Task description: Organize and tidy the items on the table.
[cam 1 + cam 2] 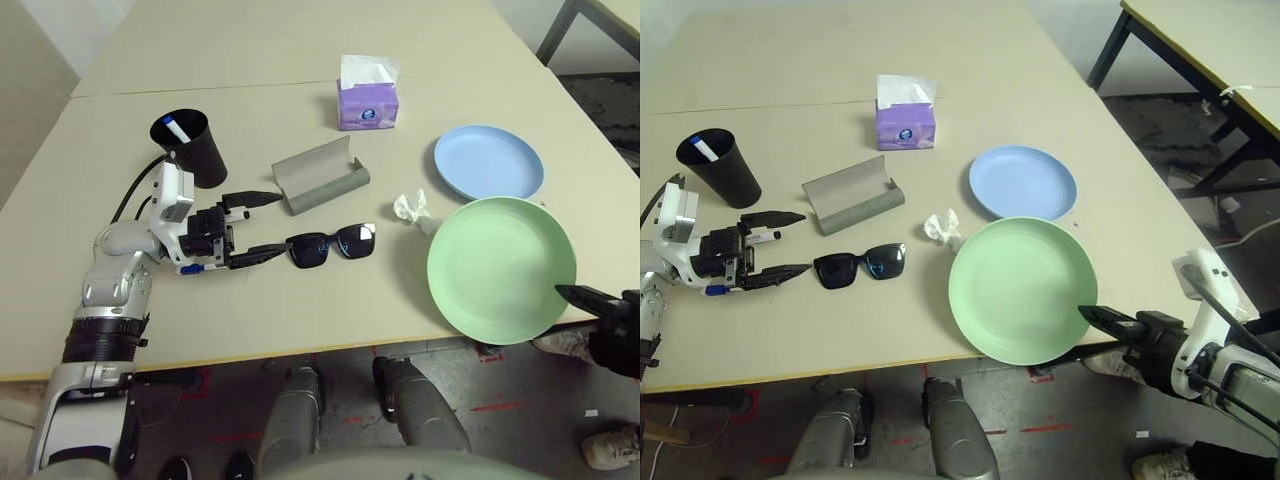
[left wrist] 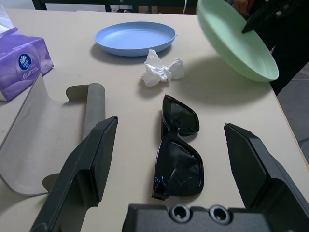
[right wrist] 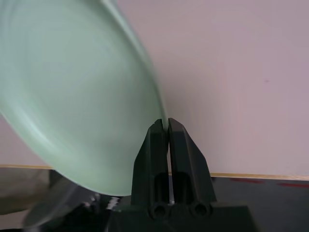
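Clamped tight on the right rim of the pale green plate point(image 1: 1022, 288), the right gripper point(image 1: 1092, 316) is what I am watching most; its two black fingers are pressing together with only the thin rim between them, and in the right wrist view the plate is tipping up off the table point(image 1: 300, 50). I am judging that the step in hand is carrying this plate over to stack on the pale blue plate point(image 1: 1023, 183); to do it well I am wanting the lift to clear the blue rim before any sideways travel, since a pinch on one edge lets the far side sag and swing, and I am wanting the plate levelled before release so it settles flat and does not skid. Just beside the green plate's far-left edge the crumpled white tissue point(image 1: 941, 227) is lying, near enough that a dragging rim could sweep it. Further left the black sunglasses point(image 2: 177, 147) are resting flat on the table, lying between the spread fingers of the left gripper point(image 1: 262, 226) but just ahead of the tips, untouched; those jaws are standing wide and holding nothing. Beside the upper finger the grey glasses case point(image 1: 321, 174) is lying open; beyond it the black cup point(image 1: 190, 146) is holding a blue-capped marker point(image 1: 175, 130); the purple tissue box point(image 1: 368, 100) is sitting well back.
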Controlling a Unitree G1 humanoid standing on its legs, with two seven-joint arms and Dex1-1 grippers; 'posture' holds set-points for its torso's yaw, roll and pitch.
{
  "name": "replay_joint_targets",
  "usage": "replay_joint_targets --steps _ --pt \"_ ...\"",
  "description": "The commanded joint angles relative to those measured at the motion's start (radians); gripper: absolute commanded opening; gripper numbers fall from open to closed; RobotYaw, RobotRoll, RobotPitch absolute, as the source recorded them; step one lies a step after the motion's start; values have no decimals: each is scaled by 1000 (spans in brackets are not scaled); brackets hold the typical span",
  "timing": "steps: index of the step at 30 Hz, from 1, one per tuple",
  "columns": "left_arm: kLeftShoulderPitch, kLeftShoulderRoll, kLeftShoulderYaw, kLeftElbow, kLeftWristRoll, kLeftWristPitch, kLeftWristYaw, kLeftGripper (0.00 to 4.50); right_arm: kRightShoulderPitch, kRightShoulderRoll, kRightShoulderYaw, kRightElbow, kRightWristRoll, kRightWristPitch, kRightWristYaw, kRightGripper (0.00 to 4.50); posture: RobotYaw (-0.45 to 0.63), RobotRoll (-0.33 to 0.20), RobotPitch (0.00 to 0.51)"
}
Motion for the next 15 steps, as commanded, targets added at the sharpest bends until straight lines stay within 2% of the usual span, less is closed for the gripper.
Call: replay_joint_targets --steps 1,7,15 --pt "-5 -3 -4 19 13 -12 -8 4500 -99 -51 -45 72 72 69 -40 38 -234 0 175" --pt "1 -10 -10 24 21 -29 -8 4500 -450 -167 80 327 58 144 -61 38 -222 0 180" --pt "55 -4 6 -15 19 -35 12 4500 -826 -276 533 547 -174 101 73 38 -188 0 190"
